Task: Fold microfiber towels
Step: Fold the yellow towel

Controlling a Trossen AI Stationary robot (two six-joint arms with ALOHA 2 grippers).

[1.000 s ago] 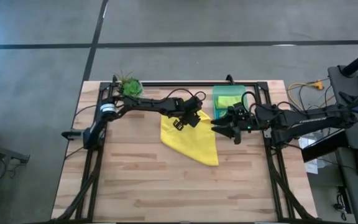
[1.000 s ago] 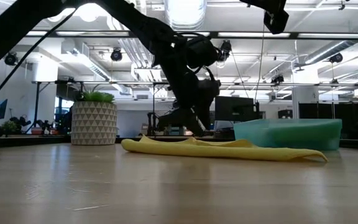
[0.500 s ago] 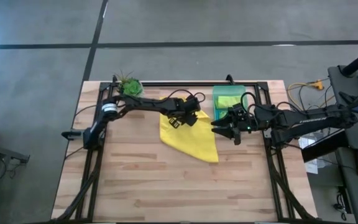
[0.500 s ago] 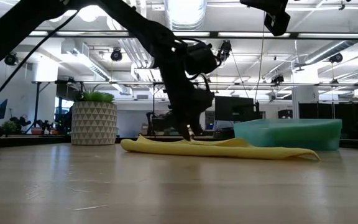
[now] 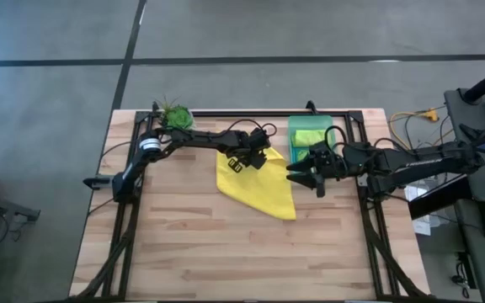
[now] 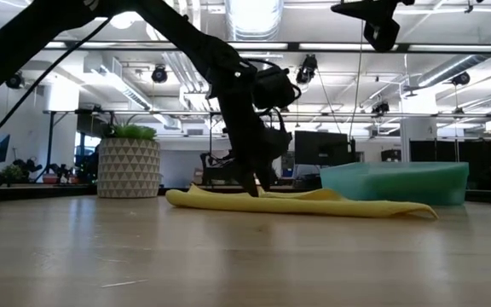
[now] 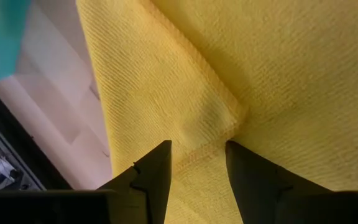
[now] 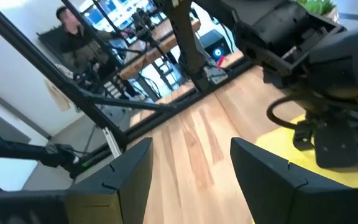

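Note:
A bright yellow towel (image 5: 259,183) lies on the wooden table, folded over into a rough triangle; it also shows in the low view (image 6: 314,205). My left gripper (image 5: 241,166) is open and down at the towel's far left part, its fingertips on either side of a folded-over corner (image 7: 219,118). My right gripper (image 5: 297,177) is open and empty, high above the table just right of the towel (image 6: 380,34). Lime green towels (image 5: 308,135) lie in the translucent bin. The teal towel is not in view. My left gripper points down at the yellow towel, and its open fingertips (image 7: 160,155) meet the cloth beside the hemmed edge of the folded-over corner (image 7: 197,149), which runs between them. The towel lies flat and slack on the table.
A translucent green bin (image 5: 310,147) stands at the far right of the table, close behind my right gripper. A potted plant (image 5: 175,116) stands at the far left corner. A black frame (image 5: 137,168) runs around the table. A person (image 8: 73,25) sits in the room beyond.
My left gripper has gone down onto the yellow towel and a little toward the table's left edge. The towel's right end has drawn in slightly. My right gripper has come down slightly.

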